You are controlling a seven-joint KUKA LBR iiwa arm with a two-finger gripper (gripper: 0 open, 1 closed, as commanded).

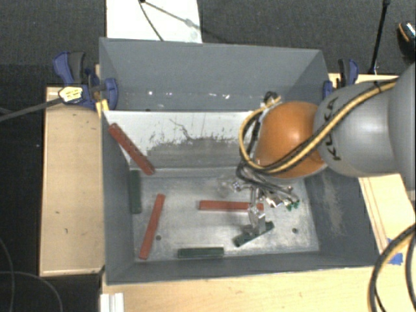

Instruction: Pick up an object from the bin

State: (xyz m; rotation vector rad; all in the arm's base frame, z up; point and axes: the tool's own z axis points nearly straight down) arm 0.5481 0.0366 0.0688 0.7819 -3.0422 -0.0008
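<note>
Where a short dark-green bar (246, 238) lies tilted at the lower centre-right of the bin (214, 77), the claw (258, 221) hangs over its upper end, apart or together unclear. A red bar (221, 206) lies just above it, and another green bar (200, 253) lies below-left.

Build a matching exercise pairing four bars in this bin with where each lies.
1 crosswise red-brown bar
2 long crosswise dark green bar
3 lengthwise dark green bar
4 short slanted dark green bar

a by the near wall
b beside the gripper
c mid-floor
d along the left wall

Pairs: 1-c; 2-a; 3-d; 4-b
</note>
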